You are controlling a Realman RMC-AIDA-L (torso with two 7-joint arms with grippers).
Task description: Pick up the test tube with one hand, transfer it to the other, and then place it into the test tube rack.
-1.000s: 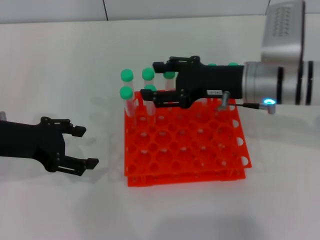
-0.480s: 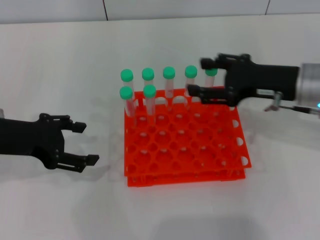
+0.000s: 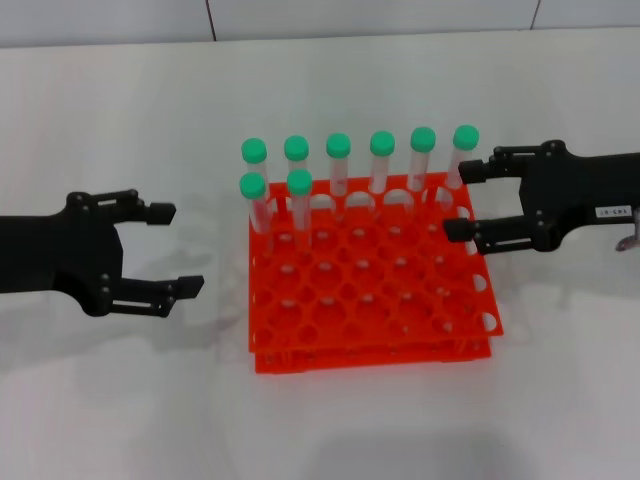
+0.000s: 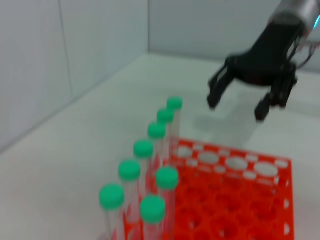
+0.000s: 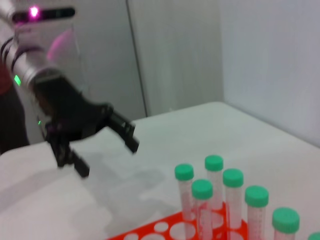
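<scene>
the test tube rack (image 3: 372, 300) is orange-red, pierced by a regular grid of round holes. the test tubes (image 3: 338, 180) are clear with green caps (image 3: 338, 146). both grippers are black, the right gripper (image 3: 462, 200) with a small white label (image 3: 609, 212). the table (image 3: 120, 130) is white.

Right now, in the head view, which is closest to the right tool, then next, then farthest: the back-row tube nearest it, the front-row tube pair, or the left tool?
From the right tool:
1. Back-row end tube, beside it.
2. Front-row tube pair, rack's far side.
3. Left tool, beyond the rack.
</scene>
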